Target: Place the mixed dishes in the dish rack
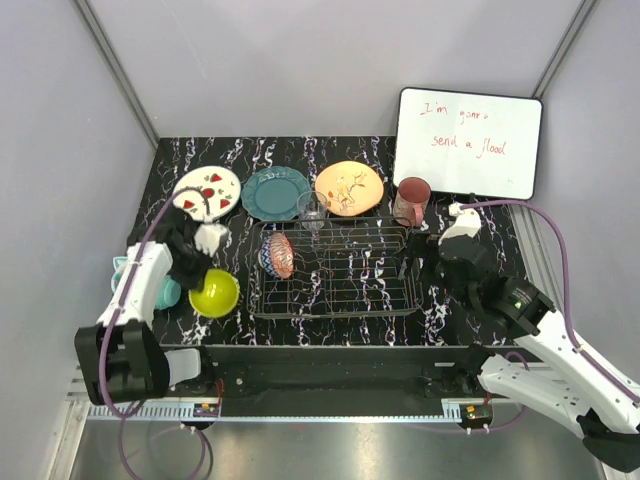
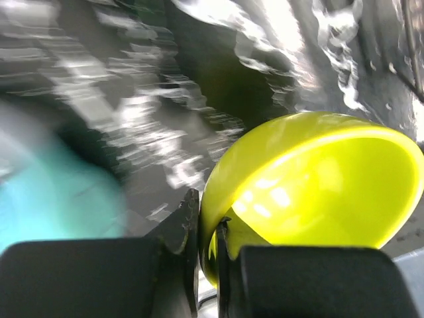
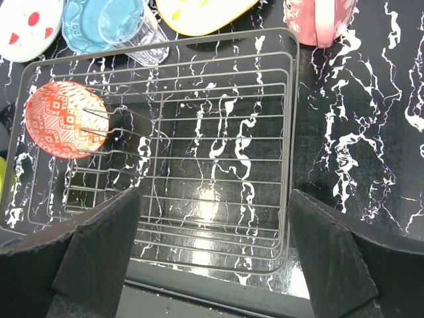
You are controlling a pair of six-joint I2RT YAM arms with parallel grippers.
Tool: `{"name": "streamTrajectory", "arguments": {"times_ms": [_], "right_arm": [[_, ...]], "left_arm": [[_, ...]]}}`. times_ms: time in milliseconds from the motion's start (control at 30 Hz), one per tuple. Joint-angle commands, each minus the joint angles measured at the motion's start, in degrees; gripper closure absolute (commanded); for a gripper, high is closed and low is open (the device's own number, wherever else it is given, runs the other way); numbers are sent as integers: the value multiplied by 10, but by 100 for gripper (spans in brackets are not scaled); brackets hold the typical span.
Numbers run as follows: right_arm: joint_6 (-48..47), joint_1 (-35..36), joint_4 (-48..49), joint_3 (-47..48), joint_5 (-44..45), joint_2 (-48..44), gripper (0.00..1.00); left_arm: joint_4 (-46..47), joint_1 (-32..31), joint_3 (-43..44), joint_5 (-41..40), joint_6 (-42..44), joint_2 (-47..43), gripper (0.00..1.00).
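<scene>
Now the yellow bowl (image 2: 318, 192) is pinched at its rim by the left gripper (image 2: 207, 255), just left of the rack (image 1: 340, 290). It should be lifted slowly and, probably, stood beside the red bowl (image 1: 277, 255). The fingers of the right gripper (image 3: 213, 218) are spread apart.

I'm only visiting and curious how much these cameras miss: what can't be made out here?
1. Left wrist view: motion blur smears a teal shape beside the glossy yellow-green bowl; it cannot be identified.
2. Right wrist view: the top edge cuts off the reddish-brown cup.
3. Top view: the rectangular white board's red handwriting is small but readable.
</scene>
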Motion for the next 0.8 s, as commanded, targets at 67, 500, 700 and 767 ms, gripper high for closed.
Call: {"name": "streamTrajectory", "arguments": {"times_ms": [67,500,700,767], "right_arm": [[3,1,24,-12,16,-12,0],[10,1,23,-25,22,-40,0],[6,1,8,-15,35,-49,0],[7,1,4,-10,35,-48,0]], "left_arm": [[-119,-132,235,-231,-101,-110,100],[-301,-513,335,-646,-420,-31,100],[-301,-624,261,-820,-477,30,100],[-301,-638,264,-824,-482,46,100]]}}
